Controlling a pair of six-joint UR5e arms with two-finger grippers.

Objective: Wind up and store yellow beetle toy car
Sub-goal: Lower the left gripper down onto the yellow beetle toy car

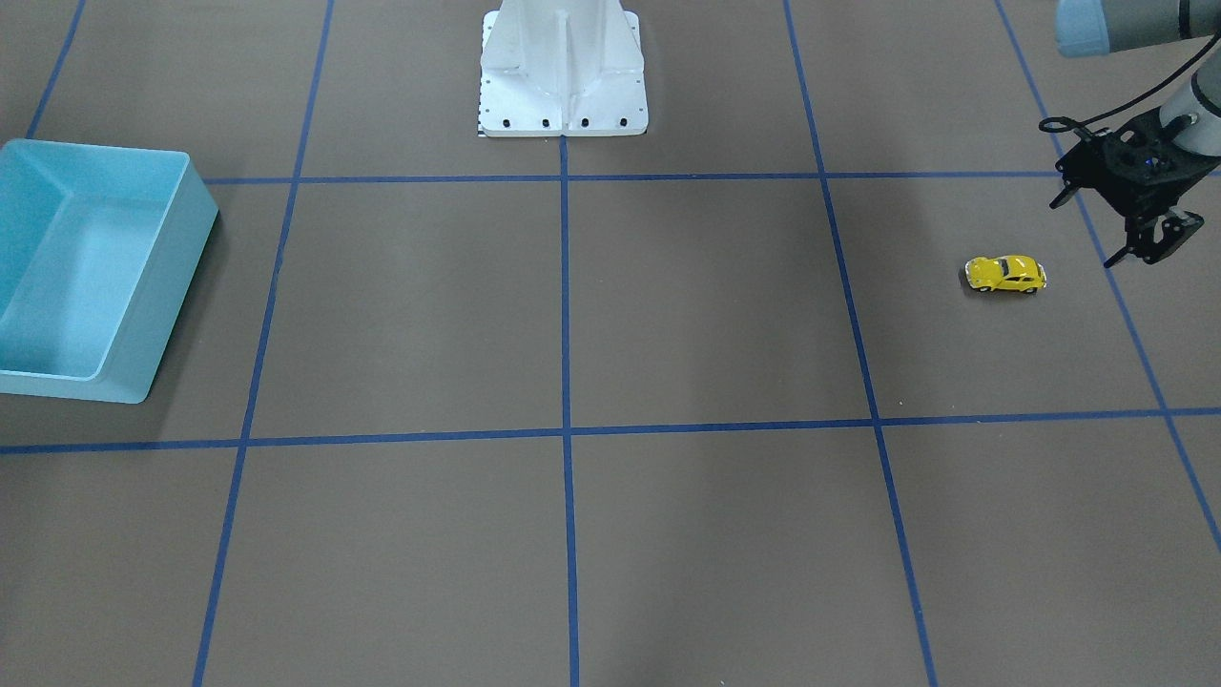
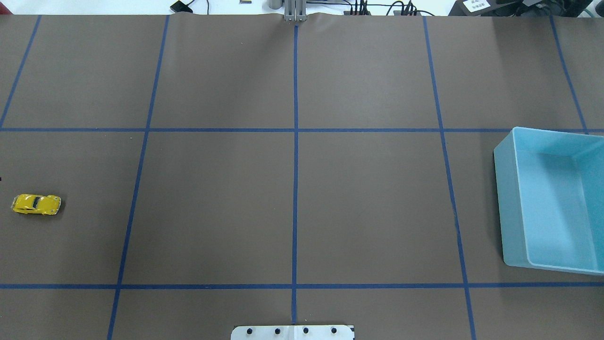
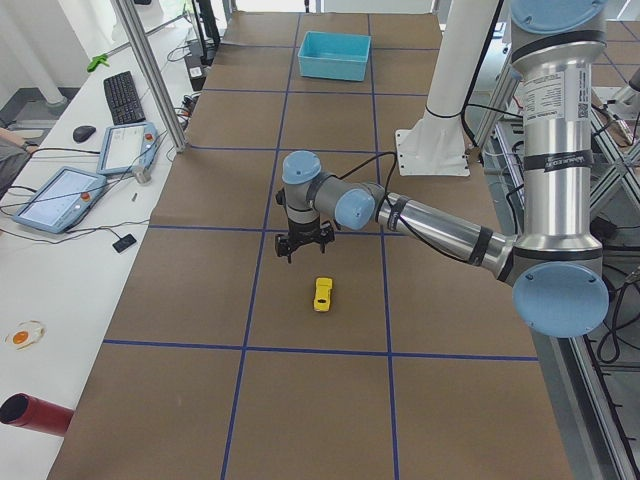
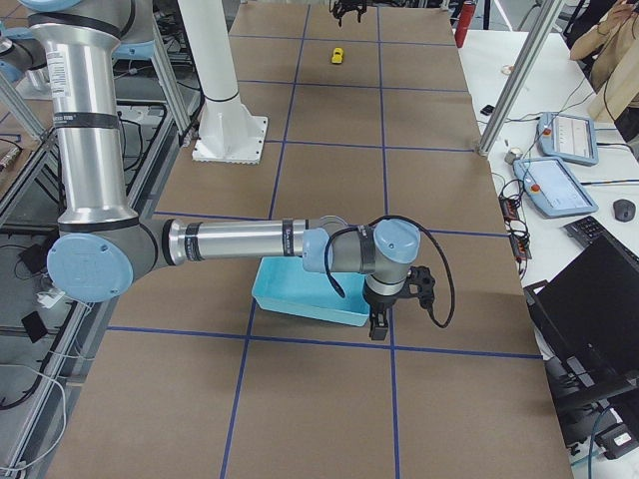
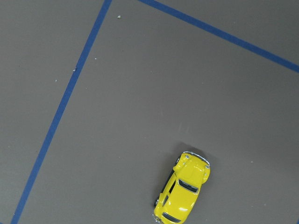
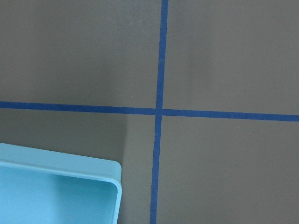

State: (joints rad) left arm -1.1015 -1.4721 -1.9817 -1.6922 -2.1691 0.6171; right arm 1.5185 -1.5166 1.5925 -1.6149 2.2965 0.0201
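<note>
The yellow beetle toy car (image 1: pixel 1005 274) stands on its wheels on the brown table, far out on my left side; it also shows in the overhead view (image 2: pixel 36 204), the exterior left view (image 3: pixel 322 293) and the left wrist view (image 5: pixel 183 189). My left gripper (image 1: pixel 1145 250) hovers above the table just beyond the car, open and empty, apart from it. My right gripper (image 4: pixel 378 329) shows only in the exterior right view, beside the light blue bin (image 4: pixel 300 299); it is open.
The light blue bin (image 2: pixel 505 198) sits empty at the table's right end, its corner in the right wrist view (image 6: pixel 60 165). The white robot base (image 1: pixel 563 95) stands at the middle rear edge. Blue tape lines grid the table.
</note>
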